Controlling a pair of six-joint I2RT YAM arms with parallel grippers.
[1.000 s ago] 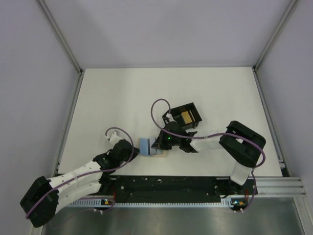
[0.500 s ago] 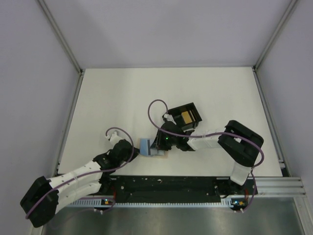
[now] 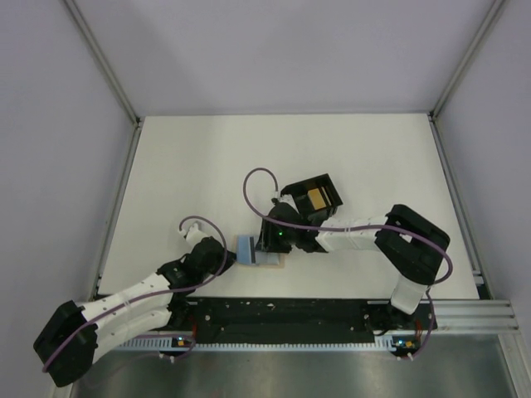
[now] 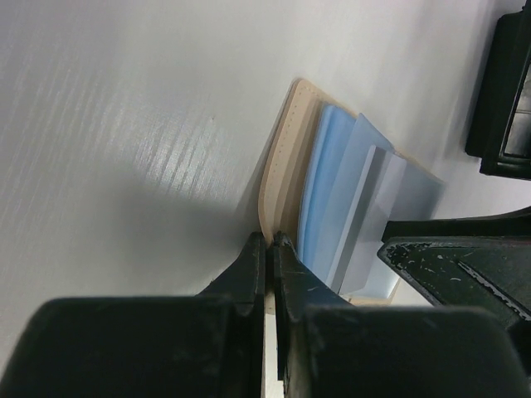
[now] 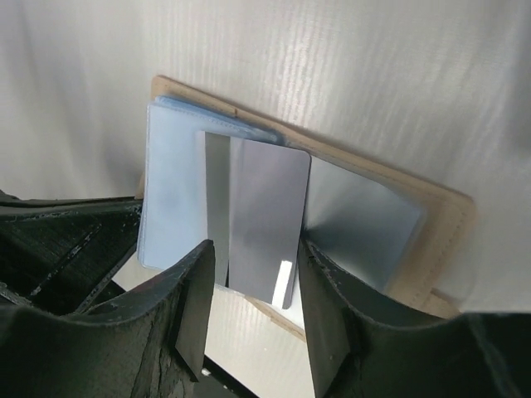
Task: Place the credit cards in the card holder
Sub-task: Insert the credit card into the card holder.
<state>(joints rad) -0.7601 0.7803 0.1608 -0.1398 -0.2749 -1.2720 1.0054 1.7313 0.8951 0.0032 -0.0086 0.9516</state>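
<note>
The tan card holder lies flat on the white table near the front edge and also shows in the right wrist view. My left gripper is shut on its near edge; from above it is at the holder's left. Light blue cards stick out of the holder. My right gripper is over the holder's right part. It is part open, with its fingers either side of a pale grey card, the far end at the holder's mouth. A yellow-orange card lies in the black tray.
The black square tray stands just behind and to the right of the right gripper; its wall shows in the left wrist view. The right arm's purple cable loops up above the wrist. The table's front edge is close in front of the holder.
My right gripper has opened part way and has barely moved. The left arm has stayed put.
</note>
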